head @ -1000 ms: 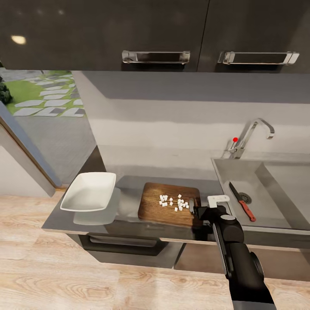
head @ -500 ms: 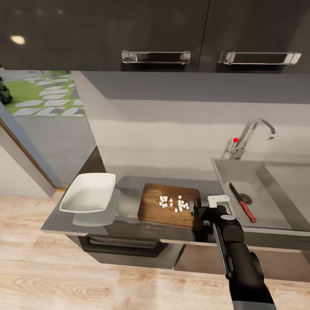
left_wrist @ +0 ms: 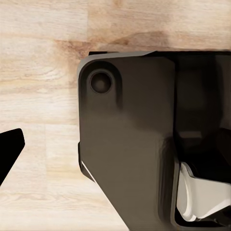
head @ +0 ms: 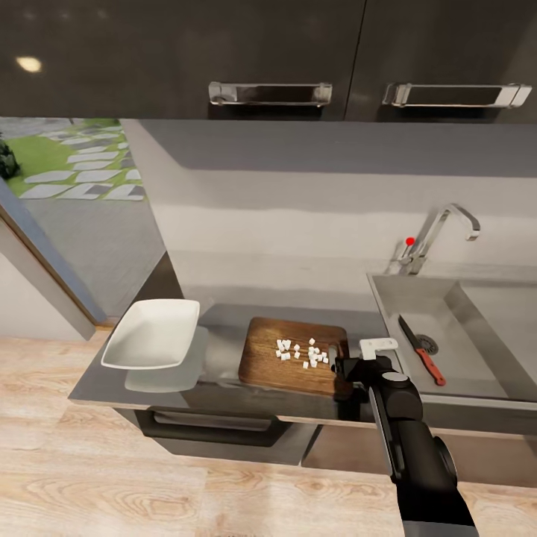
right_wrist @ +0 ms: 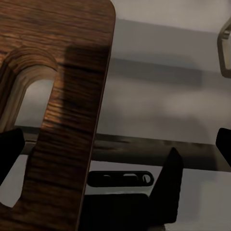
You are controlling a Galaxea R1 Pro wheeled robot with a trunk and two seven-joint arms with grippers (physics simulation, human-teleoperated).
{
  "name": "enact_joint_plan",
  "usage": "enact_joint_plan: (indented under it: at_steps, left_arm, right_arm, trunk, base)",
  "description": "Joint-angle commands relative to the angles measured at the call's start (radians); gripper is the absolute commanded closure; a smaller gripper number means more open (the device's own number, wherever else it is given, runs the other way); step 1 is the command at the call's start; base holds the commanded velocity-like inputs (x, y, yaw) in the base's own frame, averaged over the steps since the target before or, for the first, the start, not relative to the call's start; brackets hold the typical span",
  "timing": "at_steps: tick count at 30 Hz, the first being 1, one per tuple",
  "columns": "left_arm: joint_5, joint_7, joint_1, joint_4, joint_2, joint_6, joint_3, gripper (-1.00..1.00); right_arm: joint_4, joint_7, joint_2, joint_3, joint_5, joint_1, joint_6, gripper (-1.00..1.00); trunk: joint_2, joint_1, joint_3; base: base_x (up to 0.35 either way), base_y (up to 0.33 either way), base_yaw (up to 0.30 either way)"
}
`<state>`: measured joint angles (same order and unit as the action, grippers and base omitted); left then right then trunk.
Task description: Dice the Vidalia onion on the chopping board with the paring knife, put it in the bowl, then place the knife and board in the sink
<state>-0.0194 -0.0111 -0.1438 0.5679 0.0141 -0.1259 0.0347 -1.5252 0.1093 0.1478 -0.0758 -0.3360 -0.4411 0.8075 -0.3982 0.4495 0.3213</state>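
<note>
The dark brown chopping board (head: 272, 363) lies on the grey countertop (head: 224, 322) with the diced onion (head: 302, 353) as small white cubes on its right half. My right gripper (head: 337, 365) is at the board's right end, open. In the right wrist view the board's slotted handle end (right_wrist: 72, 96) lies between the spread fingertips (right_wrist: 10, 150) of the right gripper (right_wrist: 115, 147). The white square bowl (head: 153, 333) stands left of the board. The red-handled paring knife (head: 421, 349) lies in the sink (head: 395, 298) beside the drain. My left gripper's fingertip (left_wrist: 9, 149) hangs over the wooden floor.
A chrome tap (head: 438, 231) with a red knob rises behind the sink. Dark wall cabinets (head: 268, 52) with bar handles hang above. Below the countertop's front edge are dark cabinet fronts (head: 216, 432). A doorway to a garden path (head: 67, 160) lies at the left.
The head view has shifted slightly; the board, cubes, bowl, knife and right gripper keep their places.
</note>
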Motion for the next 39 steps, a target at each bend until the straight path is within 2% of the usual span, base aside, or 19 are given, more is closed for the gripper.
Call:
enact_joint_plan:
  at_steps: [1, 14, 39]
  left_arm:
    - [-0.002, -0.001, 0.000, 0.001, 0.000, -0.001, 0.002, -1.00]
    - [-0.002, -0.001, 0.000, 0.001, 0.000, -0.001, 0.002, -1.00]
    - [-0.002, -0.001, 0.000, -0.008, 0.000, -0.001, 0.002, -1.00]
  right_arm:
    - [-0.001, 0.010, 0.001, -0.002, -0.011, -0.001, 0.004, -1.00]
    - [-0.001, 0.010, 0.001, -0.002, -0.011, -0.001, 0.004, -1.00]
    - [-0.001, 0.010, 0.001, -0.002, -0.011, -0.001, 0.004, -1.00]
  trunk:
    - [-0.002, 0.001, 0.002]
    - [-0.002, 0.001, 0.012]
    - [-0.002, 0.001, 0.015]
  base:
    - [0.000, 0.000, 0.000]
    - [0.000, 0.000, 0.000]
    - [0.031, 0.012, 0.000]
